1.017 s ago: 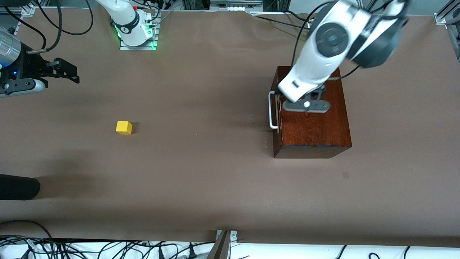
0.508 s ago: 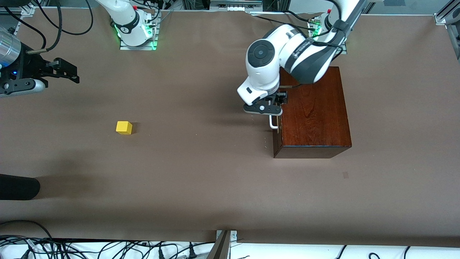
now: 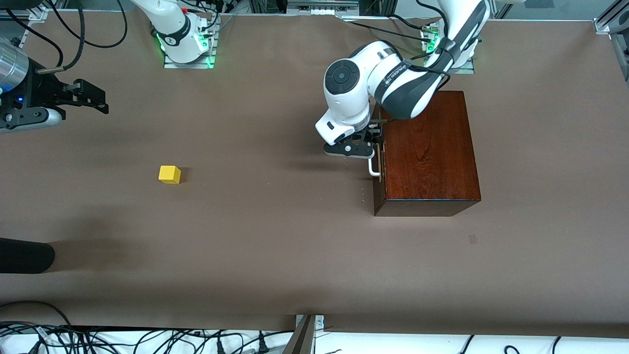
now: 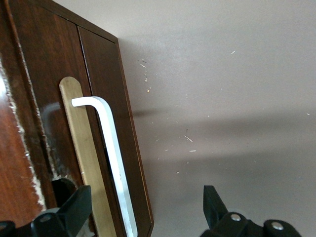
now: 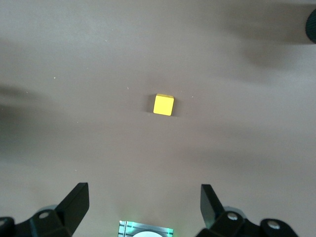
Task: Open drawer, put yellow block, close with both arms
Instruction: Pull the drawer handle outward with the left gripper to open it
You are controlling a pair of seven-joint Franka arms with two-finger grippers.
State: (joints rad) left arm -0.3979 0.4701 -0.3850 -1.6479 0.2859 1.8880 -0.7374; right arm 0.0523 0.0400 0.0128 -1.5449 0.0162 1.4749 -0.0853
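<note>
Glossy dark mahogany box (image 3: pixel 428 152) sits right of centre in the front view, grain visible on its top, edges sharp. The drawer (image 4: pixel 106 128) with its dark reddish-brown front sits flush in the box, closed. Its white U-shaped bar handle (image 3: pixel 373 164) stands proud of a pale brass-coloured backing strip (image 4: pixel 81 148); only the handle's end nearer the front camera shows in the front view, the rest sits under the arm.

Left gripper (image 3: pixel 361 142), black two-finger, is down at the drawer front. In the left wrist view its jaws stand wide apart: one finger (image 4: pixel 74 212) against the drawer face by the strip, the other finger (image 4: pixel 212 205) out over bare worktop, the handle bar between them. No grip made.

Small bright yellow cube (image 3: pixel 169 174), matte with crisp corners, rests alone left of centre in the front view, well apart from the box.

Right gripper (image 3: pixel 86 96), also black, waits at the upper left edge of the front view, jaws fully spread, holding nothing; its wrist view shows the cube (image 5: pixel 163 104) between the fingertips' lines, far below.

Brown matte worktop (image 3: pixel 275 236) is flat, lightly speckled with pale debris near the drawer. Wide room between cube and box.
</note>
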